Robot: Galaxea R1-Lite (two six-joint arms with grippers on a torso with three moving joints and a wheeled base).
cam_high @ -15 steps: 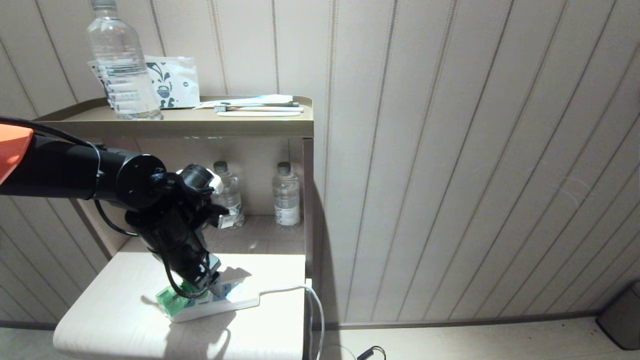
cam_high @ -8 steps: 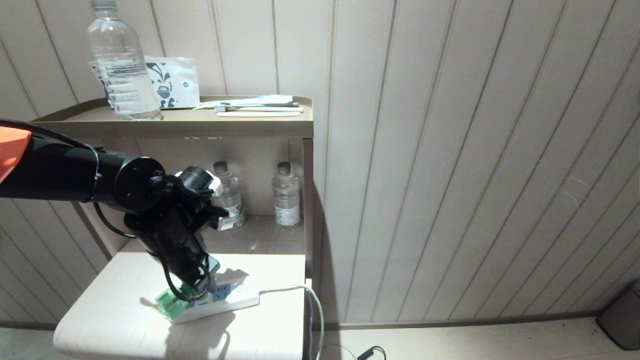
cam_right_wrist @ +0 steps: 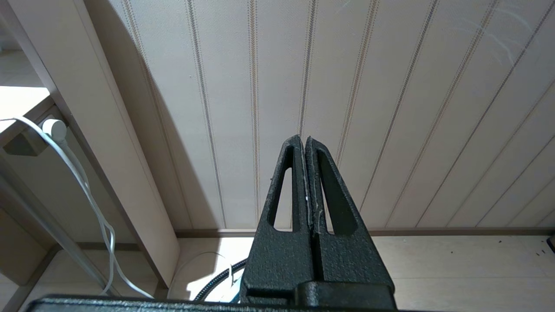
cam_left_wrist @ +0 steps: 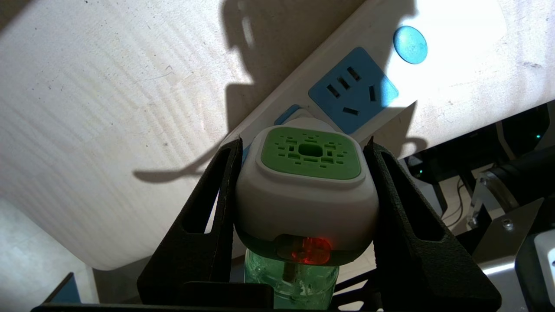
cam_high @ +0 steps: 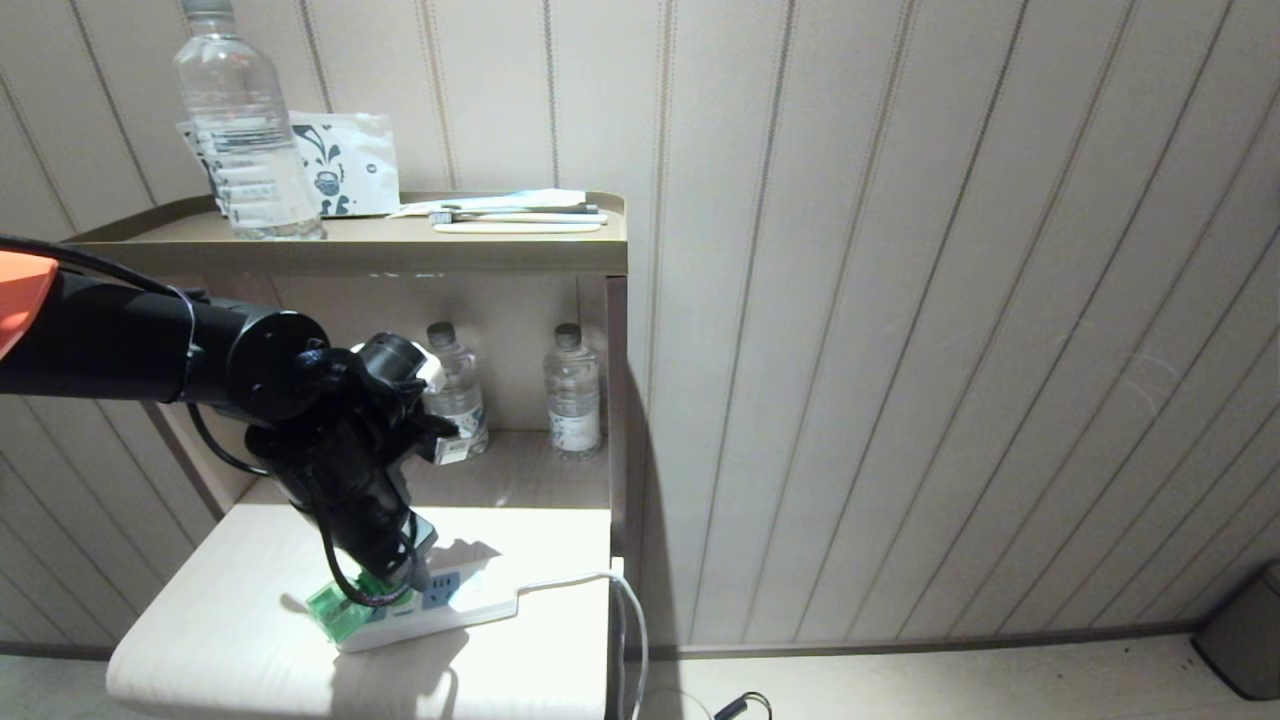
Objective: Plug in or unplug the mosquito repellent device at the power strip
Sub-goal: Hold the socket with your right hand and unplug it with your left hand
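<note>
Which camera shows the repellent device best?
The left wrist view: the device fills it, with green vented top, red light and green bottle, between the left tool's fingers. In the head view the arm hides most of the device. The right wrist view misses it.

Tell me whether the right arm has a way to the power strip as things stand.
Probably not. The right pincer is parked shut facing the wall, beyond the shelf's side panel. The left pincer already stands over the power strip, clamped on the repellent.
</note>
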